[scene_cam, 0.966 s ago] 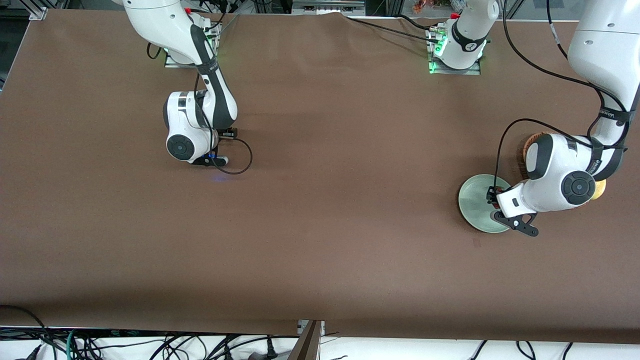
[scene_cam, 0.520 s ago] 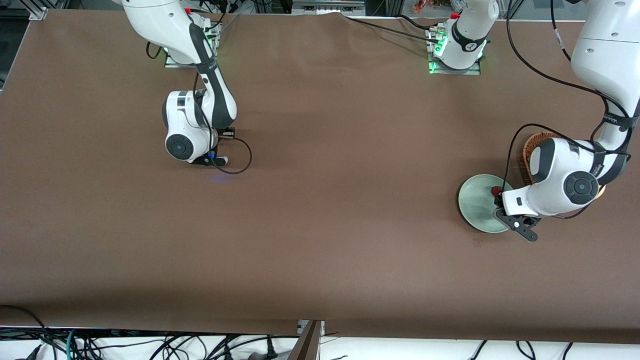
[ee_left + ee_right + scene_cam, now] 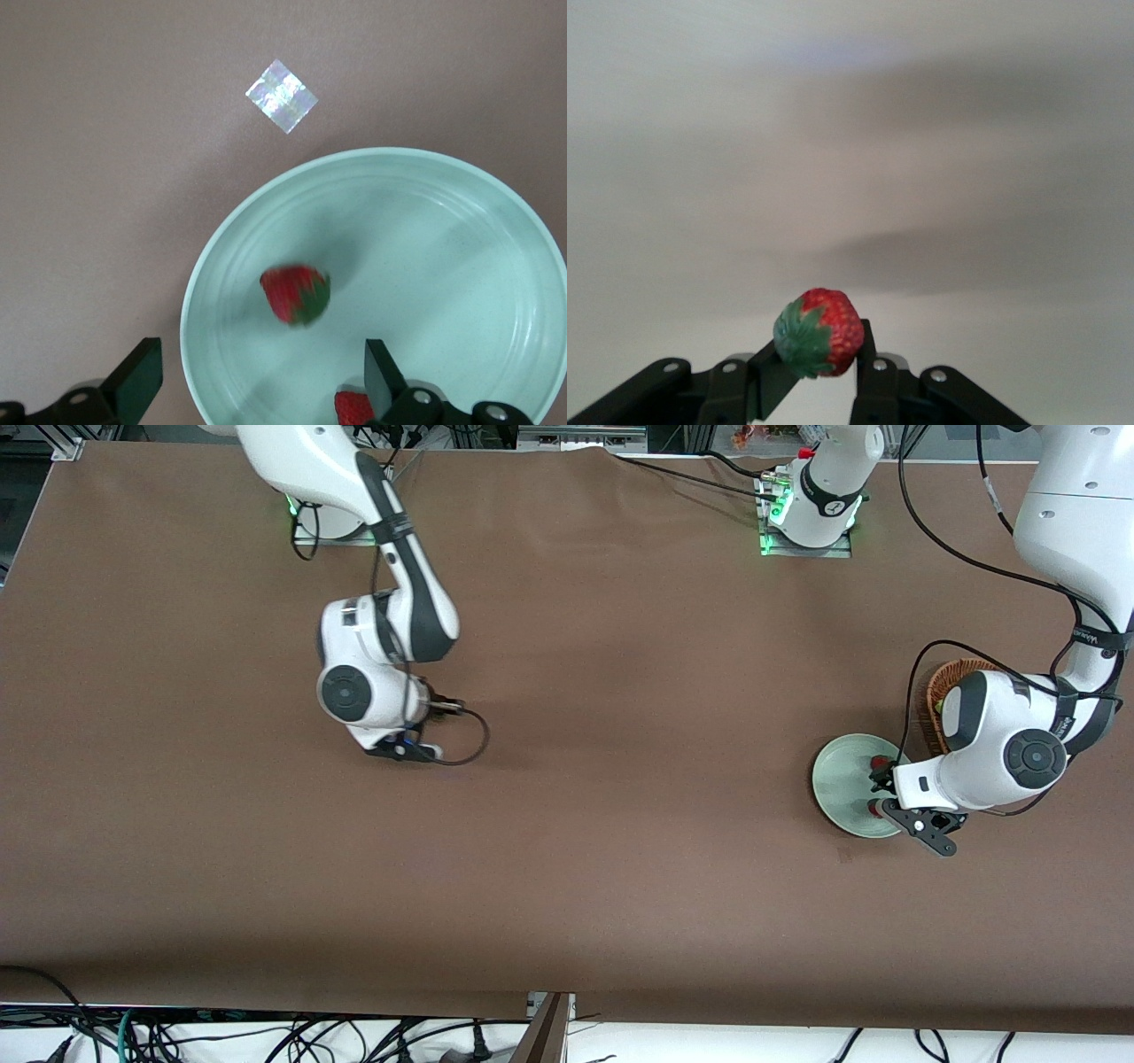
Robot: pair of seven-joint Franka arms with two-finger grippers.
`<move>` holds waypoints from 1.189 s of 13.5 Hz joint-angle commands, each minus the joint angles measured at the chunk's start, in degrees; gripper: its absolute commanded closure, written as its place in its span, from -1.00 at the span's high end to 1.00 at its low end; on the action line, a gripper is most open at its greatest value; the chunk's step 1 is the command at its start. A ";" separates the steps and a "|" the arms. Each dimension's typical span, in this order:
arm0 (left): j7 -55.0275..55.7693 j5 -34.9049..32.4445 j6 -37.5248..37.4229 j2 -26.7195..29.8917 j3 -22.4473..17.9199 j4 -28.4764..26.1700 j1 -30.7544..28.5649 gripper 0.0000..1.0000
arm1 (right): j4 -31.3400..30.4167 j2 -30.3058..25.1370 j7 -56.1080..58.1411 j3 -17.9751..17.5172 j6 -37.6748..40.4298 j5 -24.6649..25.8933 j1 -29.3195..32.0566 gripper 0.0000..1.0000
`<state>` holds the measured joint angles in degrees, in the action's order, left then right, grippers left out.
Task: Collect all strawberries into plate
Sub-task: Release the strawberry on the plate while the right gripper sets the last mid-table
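Since the earlier frame the right arm has swung away from its base and toward the middle of the surface (image 3: 620,868), carrying its load. The left arm has barely shifted over the plate, and a second berry now shows there.

Right gripper (image 3: 818,363): over bare surface, well apart from the plate. Jaws clamped on a strawberry (image 3: 818,332), pinched across its body with the leafy top showing. The hold looks meant for carrying it to the plate.

Plate (image 3: 837,779): at the left arm's end of the surface, just beside a basket (image 3: 943,682). One berry (image 3: 295,294) lies loose inside it; another berry (image 3: 353,407) lies well inside too, partly hidden by a finger.

Left gripper (image 3: 263,379): above the plate's edge. Jaws wide apart, holding nothing, evidently just after release.

Judgement: two berries collected, the third in transit.
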<state>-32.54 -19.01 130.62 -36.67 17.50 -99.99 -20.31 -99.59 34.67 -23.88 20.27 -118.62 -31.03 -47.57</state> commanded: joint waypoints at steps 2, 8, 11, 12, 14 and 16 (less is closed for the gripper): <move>0.63 -0.32 -5.02 2.38 1.31 1.03 0.09 1.00 | 19.49 12.86 -17.83 -8.20 -8.94 -6.06 -0.06 -0.90; 17.47 5.12 -8.89 3.88 7.80 0.76 0.00 1.00 | 28.72 23.58 -28.31 -19.92 -43.10 -5.98 -3.83 -0.88; 27.77 14.06 -9.07 3.27 9.74 0.50 0.53 1.00 | 34.62 28.25 -32.45 -19.74 -43.71 -5.53 -6.47 -0.71; 28.67 16.27 -8.81 2.83 9.83 0.59 0.96 1.00 | 34.98 28.69 -32.46 -19.65 -44.24 -5.53 -7.00 -0.64; 29.02 17.43 -8.11 1.78 9.75 0.33 1.32 1.00 | 34.99 28.70 -32.11 -19.39 -45.03 -4.93 -7.53 0.99; 31.21 17.43 -5.57 0.89 9.92 -0.81 1.84 1.00 | 34.99 27.65 -31.93 -17.82 -43.20 -2.03 -7.36 1.00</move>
<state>-3.35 -2.98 122.94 -35.15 27.13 -99.67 -18.73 -66.80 62.07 -55.63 0.90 -163.02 -34.97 -54.81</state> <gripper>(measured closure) 0.000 0.458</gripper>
